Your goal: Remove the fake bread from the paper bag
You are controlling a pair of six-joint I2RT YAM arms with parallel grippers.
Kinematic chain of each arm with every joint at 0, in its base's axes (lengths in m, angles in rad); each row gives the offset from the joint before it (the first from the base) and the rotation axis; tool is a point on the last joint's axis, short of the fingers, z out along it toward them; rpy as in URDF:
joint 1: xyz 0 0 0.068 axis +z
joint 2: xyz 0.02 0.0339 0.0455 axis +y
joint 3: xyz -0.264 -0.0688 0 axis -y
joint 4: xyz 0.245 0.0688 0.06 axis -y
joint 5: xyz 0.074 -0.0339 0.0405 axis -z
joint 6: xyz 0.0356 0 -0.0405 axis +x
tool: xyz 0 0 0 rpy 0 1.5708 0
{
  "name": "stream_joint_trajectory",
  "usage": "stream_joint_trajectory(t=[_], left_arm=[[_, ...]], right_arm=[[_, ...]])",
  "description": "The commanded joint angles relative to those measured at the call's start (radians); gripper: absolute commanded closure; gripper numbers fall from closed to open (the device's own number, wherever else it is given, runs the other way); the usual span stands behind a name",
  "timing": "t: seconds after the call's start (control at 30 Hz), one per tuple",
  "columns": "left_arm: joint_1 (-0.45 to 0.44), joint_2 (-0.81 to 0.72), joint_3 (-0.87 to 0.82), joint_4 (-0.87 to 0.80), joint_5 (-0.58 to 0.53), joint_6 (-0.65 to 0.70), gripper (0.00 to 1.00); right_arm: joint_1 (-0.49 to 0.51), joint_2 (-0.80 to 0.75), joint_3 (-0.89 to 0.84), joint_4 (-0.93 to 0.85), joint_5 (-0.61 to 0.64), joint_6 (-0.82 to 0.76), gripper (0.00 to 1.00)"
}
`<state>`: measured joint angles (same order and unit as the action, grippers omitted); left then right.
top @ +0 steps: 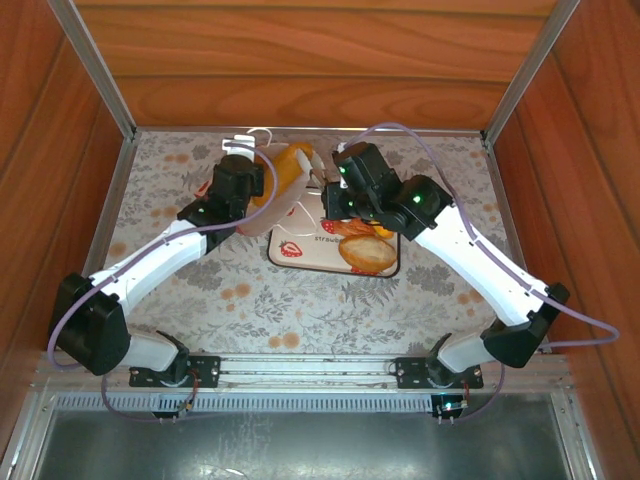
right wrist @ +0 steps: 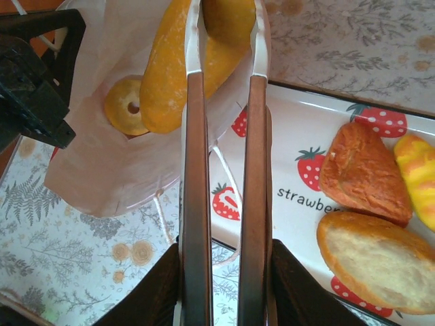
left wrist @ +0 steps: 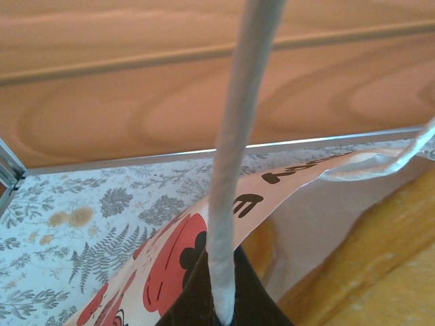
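Note:
The paper bag point(top: 290, 170) lies on its side at the back of the table, mouth open toward the right arm. My left gripper point(top: 252, 190) is shut on its rim, and the white cord handle point(left wrist: 234, 170) rises from between the dark fingers point(left wrist: 197, 299). My right gripper point(right wrist: 224, 8) reaches into the bag mouth point(right wrist: 102, 170), its two long fingers closed on a long yellow loaf point(right wrist: 228, 20). A ring-shaped bun point(right wrist: 126, 105) lies inside the bag beside it. Orange bread point(left wrist: 380, 258) also shows in the left wrist view.
A flat white strawberry-print tray point(right wrist: 299, 136) lies just right of the bag. It holds a dark croissant point(right wrist: 363, 173), an oval loaf point(right wrist: 374, 261) and a yellow striped piece point(right wrist: 418, 176). Wooden walls close in the back and sides. The left arm's black body point(right wrist: 30, 81) stands beside the bag.

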<state>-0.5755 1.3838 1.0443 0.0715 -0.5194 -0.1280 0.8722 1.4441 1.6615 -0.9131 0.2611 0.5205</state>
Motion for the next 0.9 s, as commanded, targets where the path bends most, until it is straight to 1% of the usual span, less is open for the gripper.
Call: stream_joint_trajectory(t=[0.0, 0.3, 0.5, 0.87], left_arm=[[0.022, 0.009, 0.03, -0.01, -0.007, -0.002, 1.0], [0.049, 0.011, 0.008, -0.01, -0.001, 0.001, 1.0], [0.067, 0.016, -0.004, -0.01, -0.004, -0.001, 1.0], [0.091, 0.027, -0.009, -0.01, -0.013, 0.01, 1.0]], right_arm=[[0.006, -0.06, -0.005, 0.067, 0.06, -0.02, 1.0], [0.007, -0.151, -0.063, 0.169, 0.043, -0.026, 1.0], [0.006, -0.189, -0.057, 0.161, 0.064, -0.03, 1.0], [0.006, -0.295, -0.059, 0.103, 0.154, -0.025, 1.0]])
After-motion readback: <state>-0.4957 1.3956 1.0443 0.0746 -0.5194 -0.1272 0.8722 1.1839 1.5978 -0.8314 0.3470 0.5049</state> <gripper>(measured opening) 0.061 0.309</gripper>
